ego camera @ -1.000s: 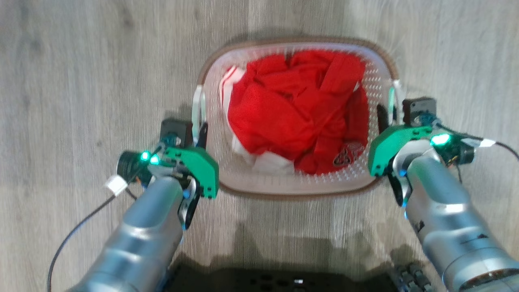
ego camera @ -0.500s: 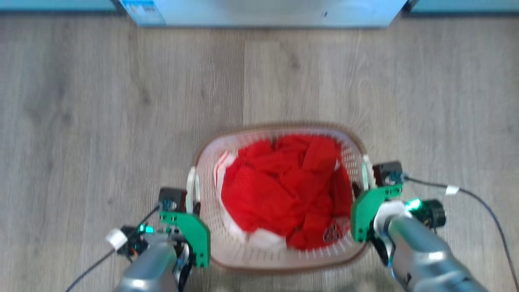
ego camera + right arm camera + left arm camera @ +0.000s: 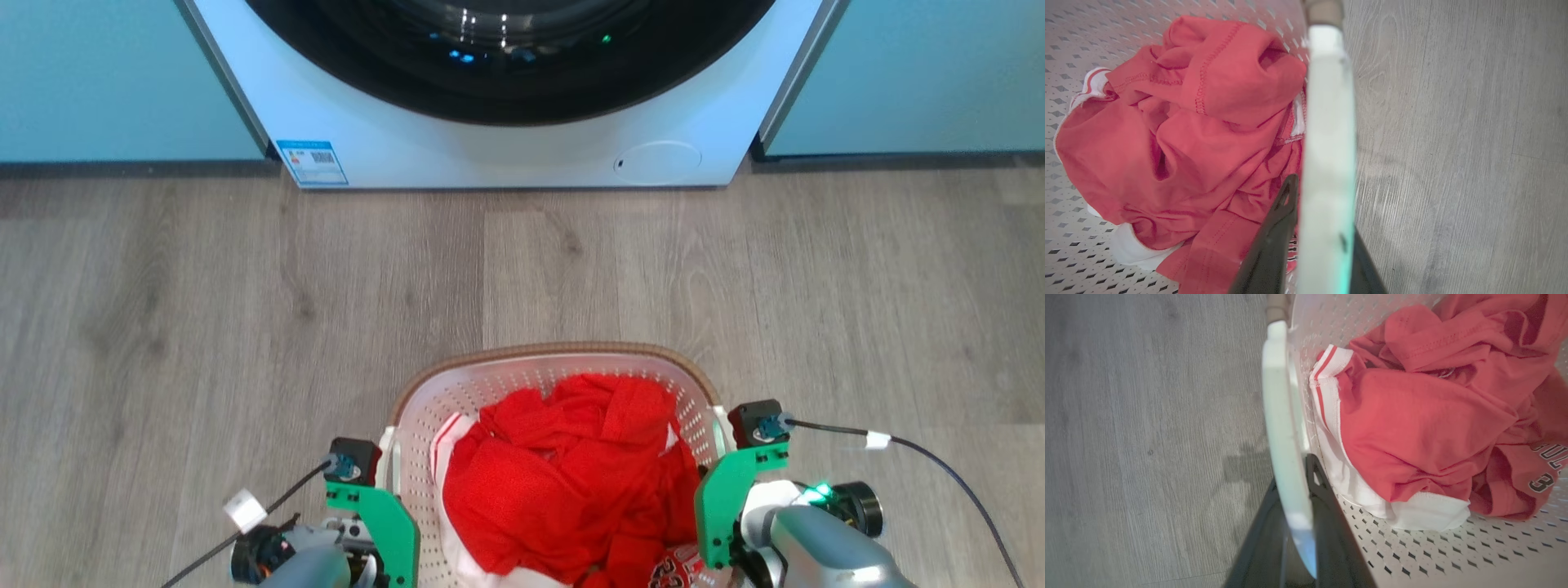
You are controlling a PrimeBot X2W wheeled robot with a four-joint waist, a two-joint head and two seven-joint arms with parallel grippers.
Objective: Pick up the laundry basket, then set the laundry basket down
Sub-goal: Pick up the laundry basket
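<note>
end effectors [image 3: 1292,477] [image 3: 1323,208] flank laundry basket [image 3: 506,384], clamping handles [image 3: 1280,416]

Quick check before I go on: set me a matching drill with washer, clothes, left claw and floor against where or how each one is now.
Things:
1. washer
2. clothes
3. left claw
4. floor

States:
a. heaped in the basket
b. grey wood grain
c. shut on a white handle
d. white, standing beyond the basket

Pairs: 1-d, 2-a, 3-c, 4-b.
</note>
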